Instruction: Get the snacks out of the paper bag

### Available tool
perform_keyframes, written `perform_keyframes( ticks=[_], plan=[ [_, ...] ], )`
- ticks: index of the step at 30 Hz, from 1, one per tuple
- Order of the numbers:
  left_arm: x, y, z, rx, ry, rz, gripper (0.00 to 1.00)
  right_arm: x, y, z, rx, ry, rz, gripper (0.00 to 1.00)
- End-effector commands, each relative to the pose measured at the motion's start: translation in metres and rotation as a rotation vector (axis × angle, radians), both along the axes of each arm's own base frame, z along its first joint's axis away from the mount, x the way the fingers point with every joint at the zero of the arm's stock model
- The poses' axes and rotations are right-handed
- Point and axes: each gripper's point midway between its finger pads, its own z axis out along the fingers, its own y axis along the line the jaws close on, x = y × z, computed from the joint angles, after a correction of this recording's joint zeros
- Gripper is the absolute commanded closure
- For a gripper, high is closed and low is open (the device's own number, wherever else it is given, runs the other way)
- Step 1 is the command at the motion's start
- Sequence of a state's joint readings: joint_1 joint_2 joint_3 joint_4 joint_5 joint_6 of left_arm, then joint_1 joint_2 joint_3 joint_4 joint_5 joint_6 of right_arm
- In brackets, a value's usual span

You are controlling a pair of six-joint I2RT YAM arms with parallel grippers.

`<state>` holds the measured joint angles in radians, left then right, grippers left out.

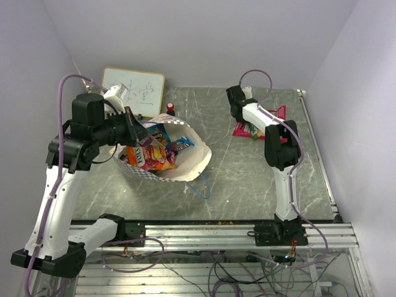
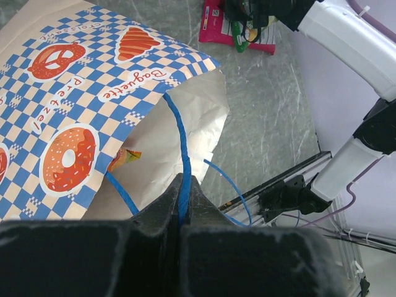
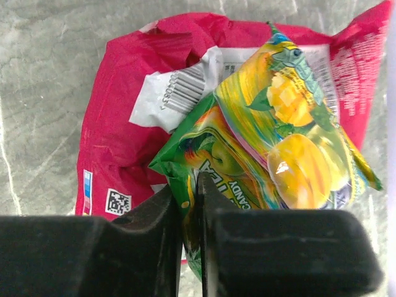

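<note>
While the grey, marble-veined table (image 1: pixel 247 185) carries everything, its biggest load is the paper bag (image 1: pixel 197 158), slumped on its side left of the middle. Its long axis runs roughly left to right, with the mouth gaping upward and toward the right edge. Matte cream paper forms the walls. A blue-and-white checkered band printed with an orange pretzel, baguette and doughnut wraps the outside.

Inside sits a heap of snacks (image 1: pixel 151 156), glossy crinkled foil in orange-yellow, red and blue. Toward the far right corner a pink packet (image 3: pixel 124 124) lies flat on the table, its long side roughly along the far edge and a white barcode label facing up. Across it rests a smaller green packet (image 3: pixel 272 136), shiny, puffed and printed with yellow fruit.

One thin blue cord handle (image 2: pixel 184 142) rises from the bag's rim into the left gripper (image 2: pixel 185 182), whose jaws are pinched tight on it. The other handle (image 1: pixel 201 184) trails loose toward the near edge. The right gripper (image 3: pixel 190 189) stands over the two packets, jaws drawn to a narrow slit with the green packet's near edge between them.
</note>
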<state>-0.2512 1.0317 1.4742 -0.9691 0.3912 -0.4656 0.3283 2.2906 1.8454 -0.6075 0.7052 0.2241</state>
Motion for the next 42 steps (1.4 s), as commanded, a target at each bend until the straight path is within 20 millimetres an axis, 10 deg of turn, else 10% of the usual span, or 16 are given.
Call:
perform_keyframes(
  ticks=[1, 12, 23, 29, 35, 42],
  plan=[
    [-0.006, -0.006, 0.018, -0.049, -0.043, -0.016, 0.93, -0.003, 0.005, 0.007, 0.107, -0.074, -0.055, 0.81],
    [-0.003, -0.029, 0.025, -0.172, -0.088, -0.113, 0.93, -0.043, 0.019, 0.11, 0.276, -0.241, 0.151, 0.2],
    [-0.025, -0.052, 0.035, -0.348, -0.144, -0.275, 0.93, -0.14, 0.119, 0.179, 0.745, -0.349, 0.618, 0.21],
    [-0.04, -0.057, 0.045, -0.441, -0.17, -0.313, 0.93, -0.228, 0.217, 0.236, 0.801, -0.48, 1.145, 0.23],
    [-0.037, -0.056, 0.047, -0.444, -0.193, -0.305, 0.93, -0.302, 0.279, 0.233, 0.854, -0.555, 1.475, 0.31],
    [-0.029, -0.054, 0.05, -0.466, -0.216, -0.263, 0.93, -0.338, 0.324, 0.203, 0.791, -0.569, 1.586, 0.34]
  ],
)
